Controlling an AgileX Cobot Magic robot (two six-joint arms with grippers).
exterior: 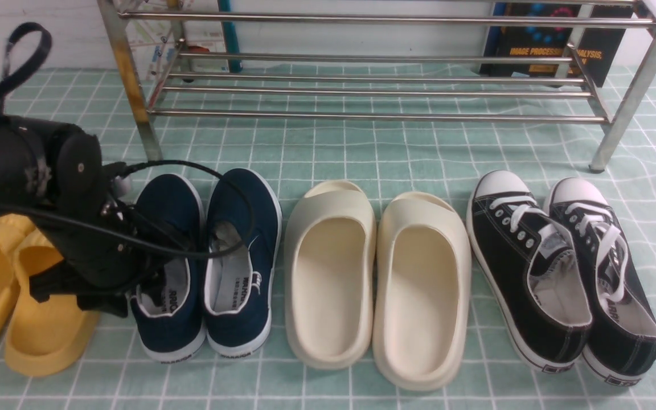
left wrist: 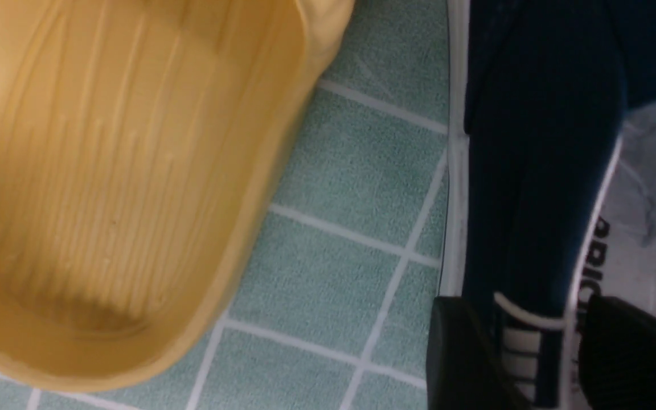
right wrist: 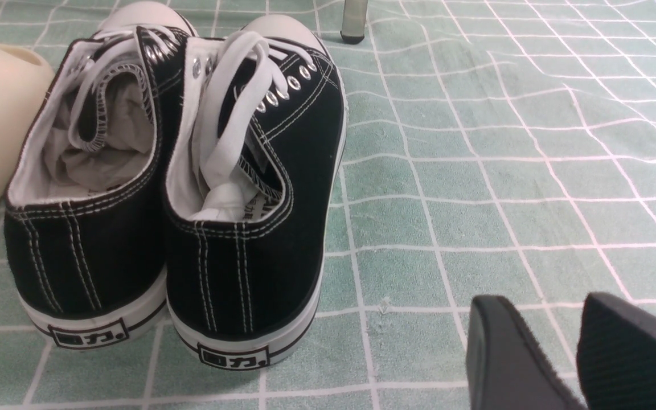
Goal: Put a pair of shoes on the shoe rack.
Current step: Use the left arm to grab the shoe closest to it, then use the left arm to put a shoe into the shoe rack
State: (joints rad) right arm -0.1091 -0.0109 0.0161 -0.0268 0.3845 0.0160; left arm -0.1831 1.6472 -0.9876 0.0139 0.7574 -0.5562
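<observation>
The left gripper (left wrist: 524,353) straddles the side wall of 1 navy slip-on (exterior: 169,330), jaws apart, on the floor cloth (exterior: 328,393); soft, light canvas likely folds, favoring a sidewall grip.

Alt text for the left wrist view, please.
Open left gripper, its fingers either side of the side wall of a navy slip-on sneaker, one inside the shoe; beside it, a yellow slide on green checked cloth.

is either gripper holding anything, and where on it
Left gripper: its fingers straddle the navy shoe's side wall near the heel; whether they grip cannot be told. Right: nothing.
</observation>
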